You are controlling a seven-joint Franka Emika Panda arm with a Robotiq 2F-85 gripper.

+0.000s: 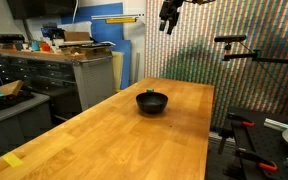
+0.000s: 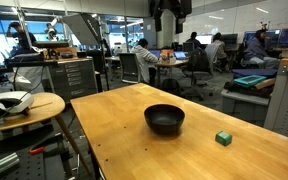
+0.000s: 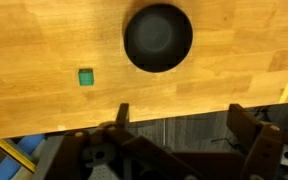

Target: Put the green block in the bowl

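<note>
The small green block [image 2: 223, 138] lies on the wooden table [image 2: 119, 125], off to one side of the black bowl [image 2: 164, 119]. The wrist view shows the block [image 3: 85, 77] well apart from the empty bowl [image 3: 158, 38]. In an exterior view the bowl [image 1: 152, 102] sits mid-table and the block peeks out just behind it. My gripper [image 1: 169, 15] hangs high above the table's far end, also seen at the top of an exterior view [image 2: 171, 12]. In the wrist view its fingers [image 3: 184, 125] are spread wide and hold nothing, over the table's edge.
A yellow tape mark [image 1: 14, 160] sits near a table corner. A round wooden stool [image 2: 24, 105] with items stands beside the table. A camera stand [image 1: 239, 50] and a grey cabinet [image 1: 84, 75] flank the table. People sit at desks [image 2: 169, 60] behind.
</note>
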